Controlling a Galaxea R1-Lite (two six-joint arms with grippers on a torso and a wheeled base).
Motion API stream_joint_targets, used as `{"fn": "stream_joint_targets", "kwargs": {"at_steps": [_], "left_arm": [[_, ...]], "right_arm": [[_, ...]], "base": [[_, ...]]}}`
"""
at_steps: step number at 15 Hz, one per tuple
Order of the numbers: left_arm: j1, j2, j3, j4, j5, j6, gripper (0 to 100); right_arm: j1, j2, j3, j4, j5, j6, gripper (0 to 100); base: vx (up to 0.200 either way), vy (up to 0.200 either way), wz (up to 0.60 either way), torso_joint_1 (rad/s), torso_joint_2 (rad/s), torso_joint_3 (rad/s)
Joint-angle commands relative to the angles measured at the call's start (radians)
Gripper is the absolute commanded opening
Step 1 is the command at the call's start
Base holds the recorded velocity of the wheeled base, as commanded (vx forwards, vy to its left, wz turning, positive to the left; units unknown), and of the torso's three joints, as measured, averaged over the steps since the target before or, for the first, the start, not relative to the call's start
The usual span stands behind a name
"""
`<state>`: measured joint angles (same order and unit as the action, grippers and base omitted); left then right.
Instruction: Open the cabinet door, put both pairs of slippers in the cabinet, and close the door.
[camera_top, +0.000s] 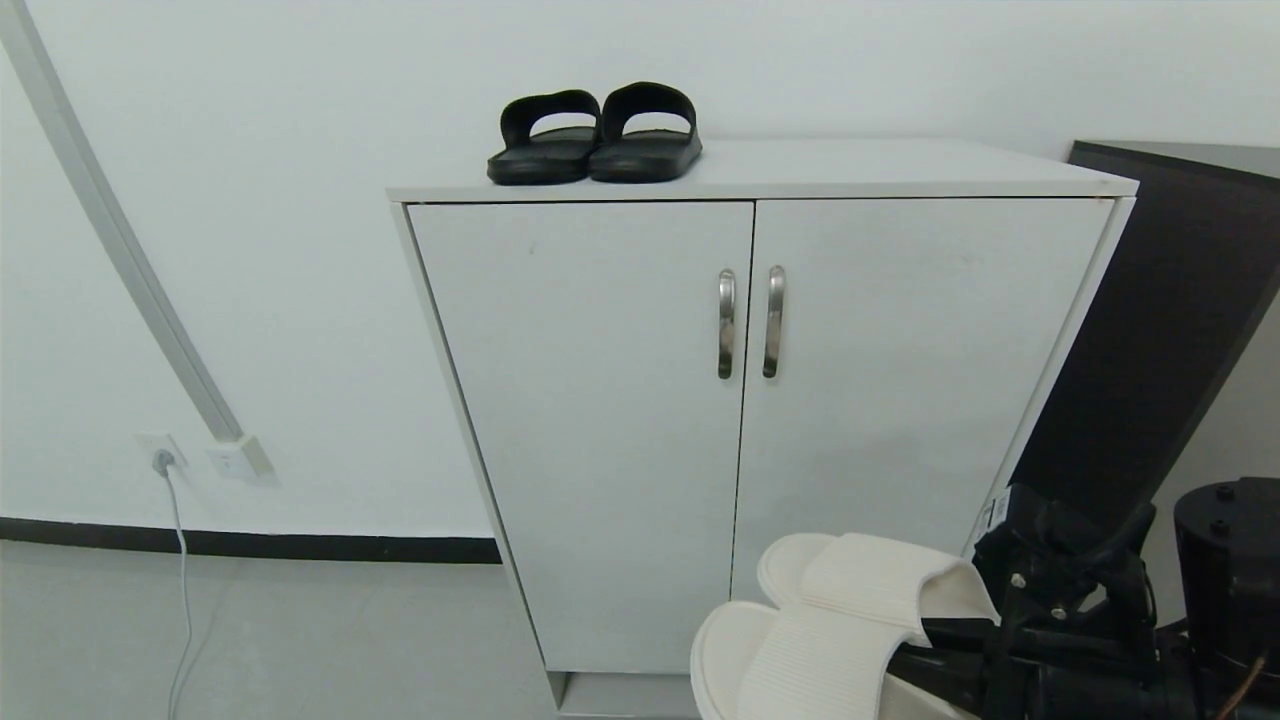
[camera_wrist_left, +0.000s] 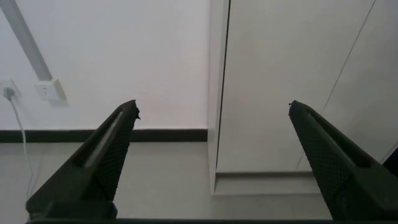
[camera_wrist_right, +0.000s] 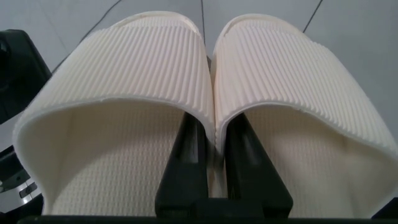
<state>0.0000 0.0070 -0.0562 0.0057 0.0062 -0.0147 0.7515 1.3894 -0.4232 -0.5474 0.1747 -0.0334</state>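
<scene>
- While the ribbed, cream white slippers (camera_wrist_right: 124, 74) lie side by side, the right gripper (camera_wrist_right: 214, 168) pinches their meeting inner walls, with one dark finger under each strap, low before the right door.
- Left gripper (camera_wrist_left: 212, 107) gapes wide, holding nothing, near the left front corner of the cabinet (camera_top: 600, 450).
- Smooth black slippers (camera_top: 595, 135) stand paired at the cabinet top's front-left.
- Flat white doors are closed, with curved metal handles (camera_top: 727, 323) adjacent; white wall, grey floor.

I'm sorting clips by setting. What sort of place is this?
Likely a home-style entryway, or a mock-up of one: a white two-door cabinet against a bare wall, black slippers on its top, white slippers held low in front.
</scene>
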Motion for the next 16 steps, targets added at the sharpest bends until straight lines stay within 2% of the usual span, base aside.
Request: {"fn": "stream_joint_targets", "kwargs": {"at_steps": [1,2,4,6,9,12,13,14,16], "left_arm": [[-0.021,0.133,-0.223,0.028,-0.014,-0.111,100],[-0.057,0.238,-0.274,0.039,-0.08,-0.111,100],[-0.066,0.352,-0.269,0.005,-0.169,-0.107,100],[-0.069,0.433,-0.266,-0.084,-0.282,-0.107,100],[-0.071,0.544,-0.271,-0.21,-0.42,-0.107,100],[-0.078,0.689,-0.274,-0.342,-0.474,-0.107,100],[-0.098,0.728,-0.275,-0.372,-0.48,-0.108,100],[-0.158,0.806,-0.278,-0.434,-0.476,-0.111,100],[-0.19,0.898,-0.301,-0.504,-0.473,-0.114,100]], "right_arm": [[0.002,-0.001,0.0,-0.002,0.0,0.0,0],[0.002,-0.001,0.003,-0.006,-0.001,-0.017,0],[0.002,-0.015,0.012,-0.012,-0.001,-0.029,0],[0.0,-0.02,0.014,-0.011,-0.001,-0.029,0],[0.002,-0.006,0.015,-0.011,0.002,-0.029,0],[0.002,-0.01,0.014,-0.012,0.0,-0.028,0],[0.002,-0.01,0.012,-0.012,0.0,-0.028,0],[0.002,-0.01,0.012,-0.012,0.0,-0.026,0],[0.002,-0.009,0.014,-0.012,0.0,-0.026,0]], "base": [[0.0,0.0,0.0,0.007,0.08,0.056],[0.0,0.0,0.0,0.0,0.0,0.0],[0.0,0.0,0.0,0.0,0.0,0.0],[0.0,0.0,0.0,0.0,0.0,0.0],[0.0,0.0,0.0,0.0,0.0,0.0],[0.0,0.0,0.0,0.0,0.0,0.0],[0.0,0.0,0.0,0.0,0.0,0.0],[0.0,0.0,0.0,0.0,0.0,0.0],[0.0,0.0,0.0,0.0,0.0,0.0]]}}
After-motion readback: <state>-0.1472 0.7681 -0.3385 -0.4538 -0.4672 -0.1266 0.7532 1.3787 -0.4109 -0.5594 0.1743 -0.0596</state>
